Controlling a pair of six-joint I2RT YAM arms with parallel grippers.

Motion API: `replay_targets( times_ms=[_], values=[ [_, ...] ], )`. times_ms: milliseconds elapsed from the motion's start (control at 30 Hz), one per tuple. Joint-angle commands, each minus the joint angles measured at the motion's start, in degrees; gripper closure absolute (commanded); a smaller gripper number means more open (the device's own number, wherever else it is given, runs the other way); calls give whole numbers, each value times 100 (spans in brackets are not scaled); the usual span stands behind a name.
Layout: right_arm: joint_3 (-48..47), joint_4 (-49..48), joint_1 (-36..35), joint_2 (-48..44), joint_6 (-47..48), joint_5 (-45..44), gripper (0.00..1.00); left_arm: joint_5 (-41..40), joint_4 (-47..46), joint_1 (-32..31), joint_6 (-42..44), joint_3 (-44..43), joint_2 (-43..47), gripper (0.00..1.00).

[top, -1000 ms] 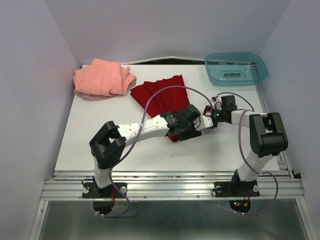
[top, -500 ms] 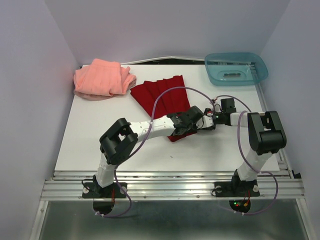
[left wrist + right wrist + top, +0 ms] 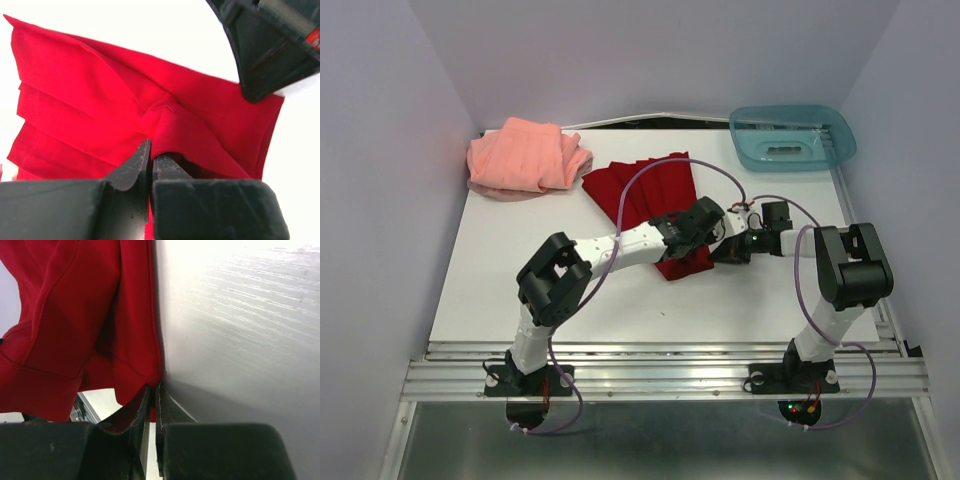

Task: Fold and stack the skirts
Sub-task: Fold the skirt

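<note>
Pinching the near end of the red skirt [image 3: 655, 190], the left claw [image 3: 151, 155] and the right claw [image 3: 154, 390] each clamp a fold of it at the middle of the bench [image 3: 520, 270]. The pink skirt [image 3: 525, 158] lies rumpled at the far left corner.

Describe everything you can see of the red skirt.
The red skirt is deep red soft cloth with fan-like pleats, lying mostly flat on the white table, its near end bunched. The left gripper is shut on a raised fold there; the right gripper is shut on its edge nearby. Its far corner lies close to the pink skirt.
</note>
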State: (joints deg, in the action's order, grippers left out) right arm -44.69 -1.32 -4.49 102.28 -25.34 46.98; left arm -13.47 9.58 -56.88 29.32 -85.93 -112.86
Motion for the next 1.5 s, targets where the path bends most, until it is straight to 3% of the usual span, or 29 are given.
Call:
replay_targets(
  times_ms=[0, 333, 500, 600, 833, 1033, 1333, 1433, 1467],
  values=[
    [109, -167, 10, -243, -41, 197, 92, 353, -247, -25, -259, -328, 10, 95],
    [197, -430, 10, -235, -322, 584, 91, 1057, -413, -25, -883, -240, -569, 91],
    [232, -439, 10, -226, -410, 760, 90, 1321, -370, 63, -1323, -214, -825, 66],
    [294, -483, 10, -235, -498, 909, 90, 1698, -238, 194, -1490, -275, -834, 61],
    [276, -483, 10, -226, -489, 865, 91, 2454, 693, 336, -1386, -381, -88, 33],
    [259, -509, 10, -165, -489, 848, 92, 2867, 1326, 301, -1412, -319, 553, 21],
    [285, -501, 10, -191, -419, 865, 92, 2956, 1362, 309, -1553, 330, 1538, 19],
    [303, -492, 10, -191, -384, 857, 92, 2754, 1265, 344, -1316, 472, 1741, 26],
    [311, -483, 10, -200, -375, 857, 93, 2693, 1300, 371, -1289, 411, 1706, 33]
  ],
)
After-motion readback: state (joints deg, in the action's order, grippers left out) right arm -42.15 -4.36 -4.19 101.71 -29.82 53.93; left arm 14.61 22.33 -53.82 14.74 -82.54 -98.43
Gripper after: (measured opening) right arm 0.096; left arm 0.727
